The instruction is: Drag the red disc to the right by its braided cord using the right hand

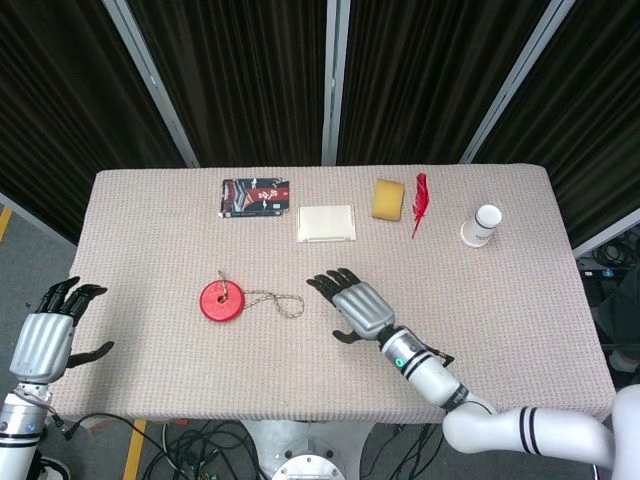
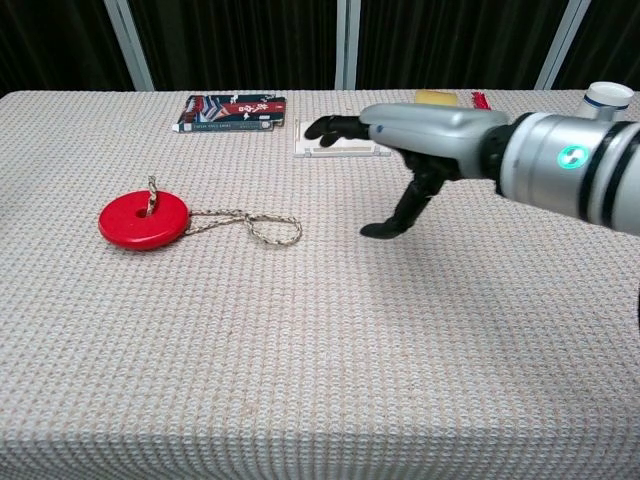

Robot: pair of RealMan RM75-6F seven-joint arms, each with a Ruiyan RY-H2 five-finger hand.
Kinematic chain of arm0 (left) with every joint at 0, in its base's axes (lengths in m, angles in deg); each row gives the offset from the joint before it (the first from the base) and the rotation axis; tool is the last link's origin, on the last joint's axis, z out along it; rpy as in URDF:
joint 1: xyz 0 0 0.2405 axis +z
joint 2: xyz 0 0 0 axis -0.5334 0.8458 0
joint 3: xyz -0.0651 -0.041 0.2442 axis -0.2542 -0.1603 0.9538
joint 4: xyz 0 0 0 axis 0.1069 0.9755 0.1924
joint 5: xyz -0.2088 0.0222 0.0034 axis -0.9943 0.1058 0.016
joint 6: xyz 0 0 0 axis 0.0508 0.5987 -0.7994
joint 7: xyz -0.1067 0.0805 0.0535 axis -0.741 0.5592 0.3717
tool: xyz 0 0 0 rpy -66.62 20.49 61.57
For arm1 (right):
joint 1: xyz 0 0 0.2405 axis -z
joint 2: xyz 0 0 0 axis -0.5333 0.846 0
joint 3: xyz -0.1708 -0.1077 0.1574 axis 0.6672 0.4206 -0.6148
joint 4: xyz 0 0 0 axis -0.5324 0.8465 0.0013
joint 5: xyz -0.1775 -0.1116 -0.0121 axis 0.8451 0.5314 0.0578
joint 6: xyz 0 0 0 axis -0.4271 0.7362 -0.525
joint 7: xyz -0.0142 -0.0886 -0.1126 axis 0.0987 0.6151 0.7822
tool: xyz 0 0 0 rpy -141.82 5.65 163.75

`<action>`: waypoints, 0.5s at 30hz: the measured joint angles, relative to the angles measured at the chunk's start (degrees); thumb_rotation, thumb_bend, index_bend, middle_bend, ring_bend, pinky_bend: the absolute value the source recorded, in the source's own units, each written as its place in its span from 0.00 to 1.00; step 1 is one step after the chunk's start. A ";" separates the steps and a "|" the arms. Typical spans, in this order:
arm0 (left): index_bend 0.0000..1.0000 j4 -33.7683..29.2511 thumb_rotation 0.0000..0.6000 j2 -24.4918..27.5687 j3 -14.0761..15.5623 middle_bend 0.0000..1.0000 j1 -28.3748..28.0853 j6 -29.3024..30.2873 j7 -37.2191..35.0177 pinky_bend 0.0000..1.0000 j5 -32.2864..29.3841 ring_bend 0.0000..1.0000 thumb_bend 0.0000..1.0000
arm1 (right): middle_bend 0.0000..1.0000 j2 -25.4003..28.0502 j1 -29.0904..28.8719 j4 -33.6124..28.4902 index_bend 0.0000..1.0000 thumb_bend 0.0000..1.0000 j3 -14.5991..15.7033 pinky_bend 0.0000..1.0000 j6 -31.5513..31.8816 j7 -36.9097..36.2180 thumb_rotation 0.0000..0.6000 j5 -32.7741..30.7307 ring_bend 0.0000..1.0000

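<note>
On the left part of the table, the red disc (image 1: 222,300) lies flat with its braided cord (image 1: 275,299) looped toward the right hand (image 1: 355,304), which hovers near with fingers spread and holds nothing. If the fingers close beside the thin loop, they may miss it or push it away.

Along the far edge of the table (image 1: 150,200) lie a printed packet (image 1: 255,196) at left and a white box (image 1: 326,223) beside it. Further right sit a yellow sponge (image 1: 388,198), a red feather (image 1: 420,203) and a white cup (image 1: 481,225).
</note>
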 measured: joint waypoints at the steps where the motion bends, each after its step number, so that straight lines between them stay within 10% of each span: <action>1: 0.24 0.10 1.00 0.02 -0.01 0.23 0.02 -0.01 -0.13 0.14 -0.05 0.10 0.00 | 0.10 -1.01 -1.00 0.76 0.00 0.17 -0.15 0.00 -0.29 0.47 1.00 -1.40 0.00; 15: 0.24 1.87 1.00 0.41 -0.19 0.23 0.85 0.58 -2.47 0.14 -0.80 0.10 0.00 | 0.18 -12.53 -12.08 10.40 0.00 0.17 0.62 0.00 0.55 5.96 1.00 -15.14 0.00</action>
